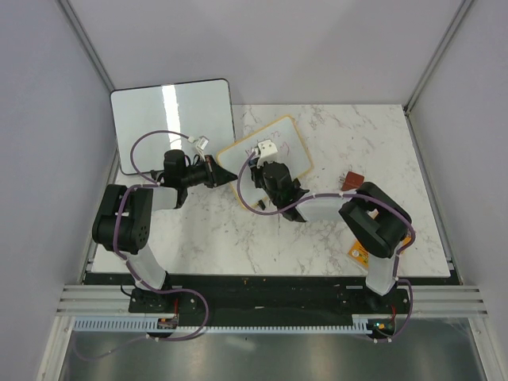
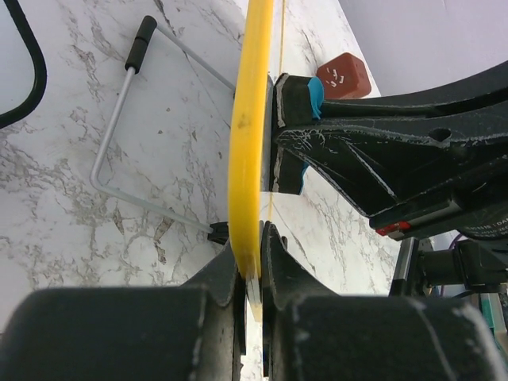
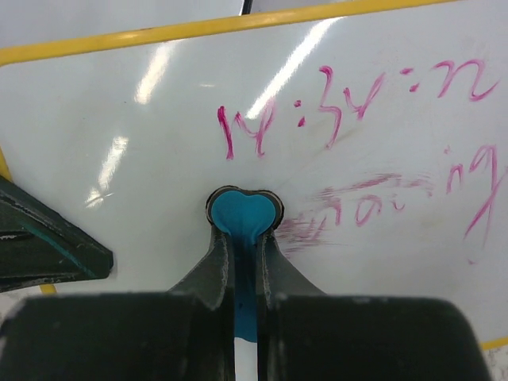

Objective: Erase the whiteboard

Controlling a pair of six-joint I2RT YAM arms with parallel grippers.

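Note:
The whiteboard (image 1: 287,143), small with a yellowish frame, stands tilted at the middle of the marble table. My left gripper (image 1: 216,171) is shut on its left frame edge (image 2: 250,119), which passes between the jaws of that left gripper (image 2: 252,266). My right gripper (image 1: 266,176) is shut on a blue eraser (image 3: 244,214) pressed flat against the whiteboard (image 3: 159,159). Pink-red handwriting (image 3: 357,103) remains above and right of the eraser, and a smeared patch (image 3: 317,226) lies just to its right. The right gripper (image 3: 244,232) shows the eraser between its jaws.
A larger blank glossy board (image 1: 171,115) lies at the back left. A red-brown block (image 1: 354,180) sits right of the whiteboard, and an orange item (image 1: 359,254) lies by the right arm's base. The whiteboard's wire stand (image 2: 119,103) rests on the table behind it.

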